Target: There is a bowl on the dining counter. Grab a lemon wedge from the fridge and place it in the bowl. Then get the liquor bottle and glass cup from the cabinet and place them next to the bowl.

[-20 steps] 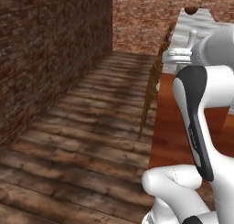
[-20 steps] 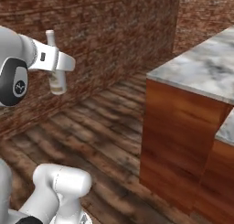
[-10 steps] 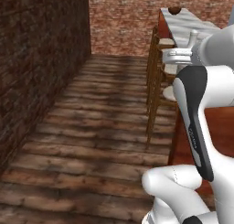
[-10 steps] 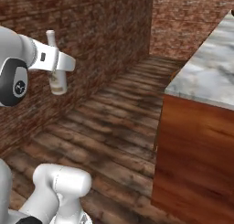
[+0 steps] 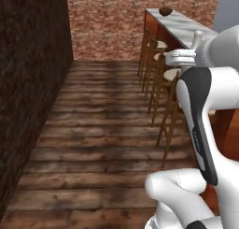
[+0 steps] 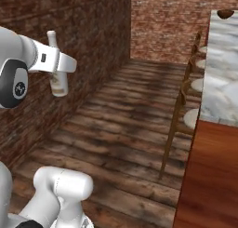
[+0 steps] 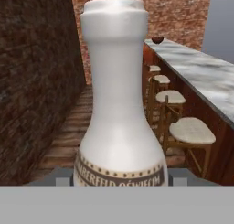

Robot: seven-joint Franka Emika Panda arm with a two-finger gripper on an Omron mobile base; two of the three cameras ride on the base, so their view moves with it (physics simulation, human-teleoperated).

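My gripper (image 6: 59, 66) is shut on the liquor bottle (image 6: 58, 85), a pale whitish bottle with a narrow neck, held upright in the air above the wooden floor. In the hand view the bottle (image 7: 119, 104) stands right before the camera with a labelled band at its base. Its neck (image 5: 198, 36) rises above the hand in the left base view. The dark wooden bowl (image 5: 165, 10) sits at the far end of the dining counter (image 5: 186, 27), well ahead of the gripper. From the right, the bowl (image 6: 225, 14) is at the top edge on the marble counter (image 6: 223, 83).
A row of wooden stools (image 5: 170, 74) with pale seats lines the counter's front; one stool (image 7: 192, 129) stands close on the right of the hand view. A dark brick wall (image 5: 32, 83) runs along the left. Open plank floor (image 5: 102, 130) lies between wall and stools.
Both base views have swung round with the base: the counter's length, the stools and the bowl have come into sight in the right one. The bottle stays in the gripper, unchanged.
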